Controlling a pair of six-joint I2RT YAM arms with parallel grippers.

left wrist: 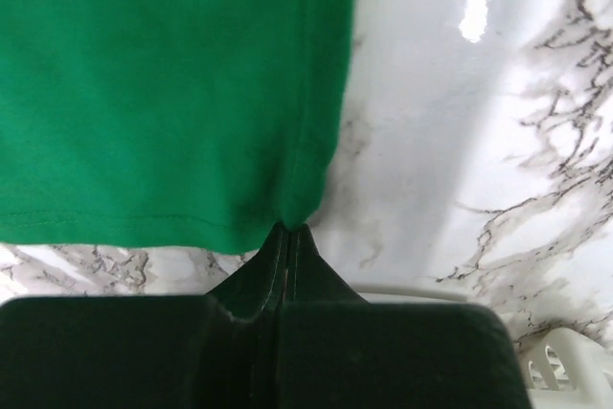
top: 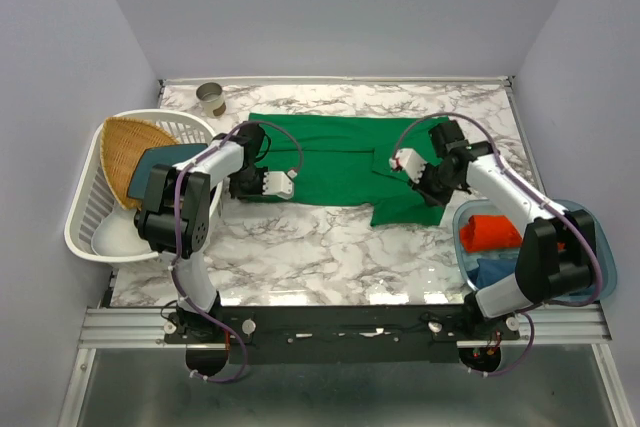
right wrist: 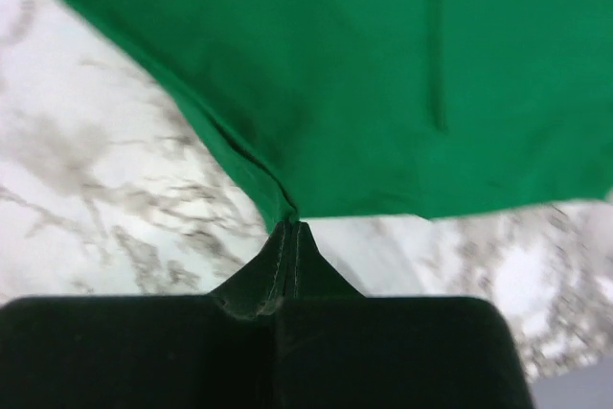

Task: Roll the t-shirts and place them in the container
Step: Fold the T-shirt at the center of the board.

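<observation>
A bright green t-shirt [top: 335, 162] lies spread flat across the middle of the marble table. My left gripper [top: 243, 183] is shut on its near left corner; the left wrist view shows the jaws [left wrist: 289, 229] pinching the hem of the green cloth [left wrist: 163, 83]. My right gripper [top: 432, 192] is shut on the near right corner; the right wrist view shows the tips [right wrist: 292, 225] pinching a fold of the green cloth [right wrist: 383, 74]. An orange-red rolled t-shirt [top: 491, 230] and a blue one [top: 493, 272] lie in the blue bin at the right.
A white laundry basket [top: 82, 217] at the left holds a wicker tray [top: 130, 147] and a dark teal plate [top: 165, 159]. A small cup [top: 211, 99] stands at the back left. A translucent blue bin [top: 590, 222] sits at the right edge.
</observation>
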